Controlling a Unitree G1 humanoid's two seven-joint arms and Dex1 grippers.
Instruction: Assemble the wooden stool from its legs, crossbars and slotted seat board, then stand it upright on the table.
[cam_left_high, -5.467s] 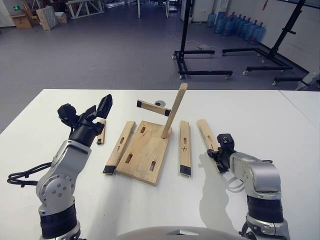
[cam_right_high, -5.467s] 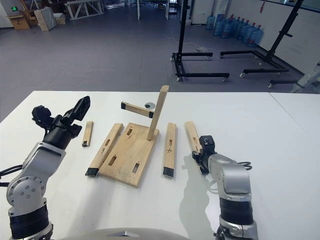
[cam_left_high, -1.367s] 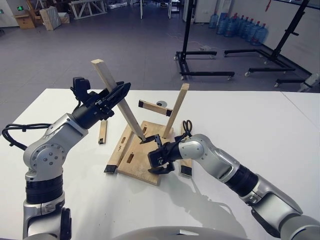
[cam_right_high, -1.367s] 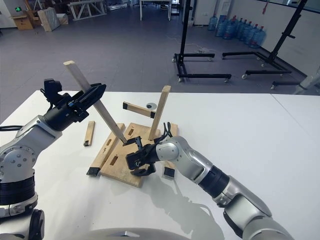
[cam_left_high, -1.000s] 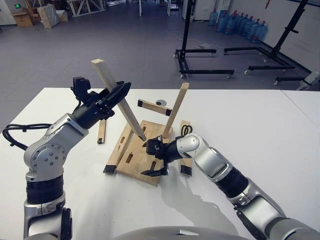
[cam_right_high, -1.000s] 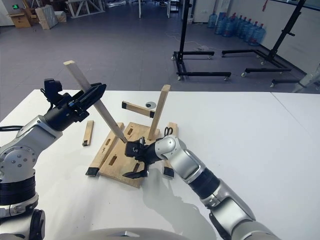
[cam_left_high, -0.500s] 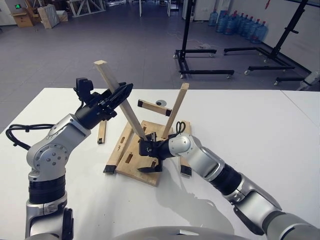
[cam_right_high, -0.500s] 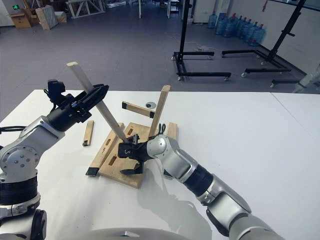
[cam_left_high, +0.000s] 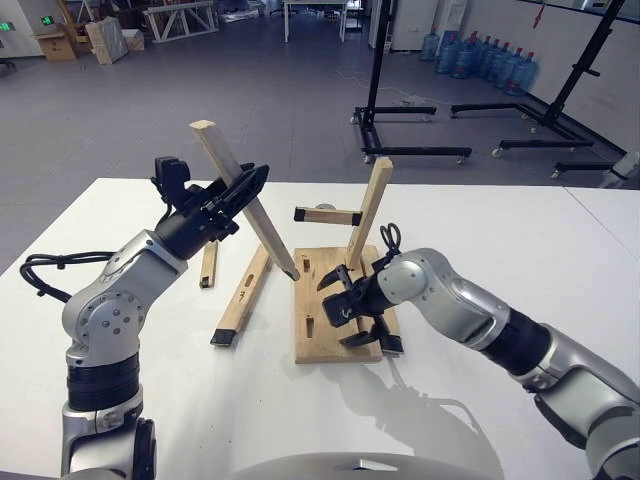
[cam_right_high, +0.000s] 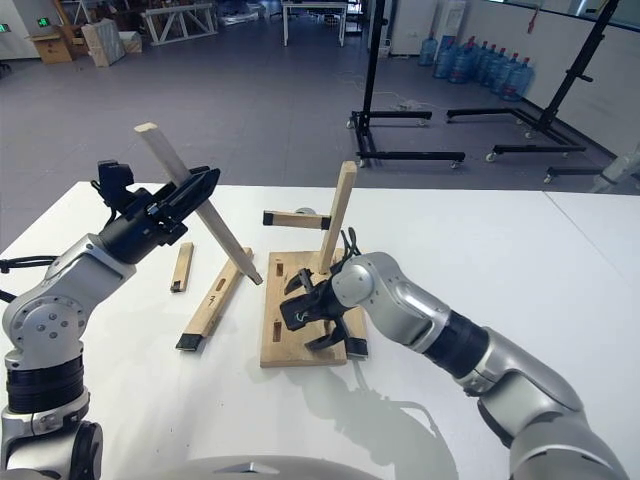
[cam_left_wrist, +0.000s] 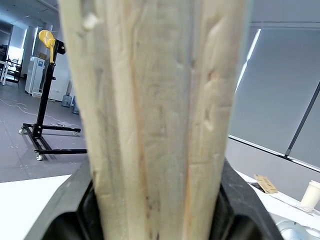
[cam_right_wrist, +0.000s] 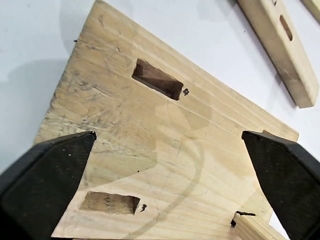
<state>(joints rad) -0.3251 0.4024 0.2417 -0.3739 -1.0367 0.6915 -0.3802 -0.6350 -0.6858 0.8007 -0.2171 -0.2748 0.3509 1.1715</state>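
Left gripper (cam_left_high: 245, 190) clamps a pale, square-edged wooden leg (cam_left_high: 215, 150), tilted. Right gripper (cam_left_high: 345, 310) spread open over grainy, slotted seat board (cam_left_high: 318, 340).

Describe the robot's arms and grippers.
The left arm and right arm are rounded silver-grey shells with black bands at the joints. The left gripper and right gripper are black with tapered fingers. A black cable loops beside the left arm.

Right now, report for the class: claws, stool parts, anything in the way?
Left claw shut on held leg, slanted, tip by seat board edge. Right claw open over the board. Upright leg already slotted; right claw crowds free slots.
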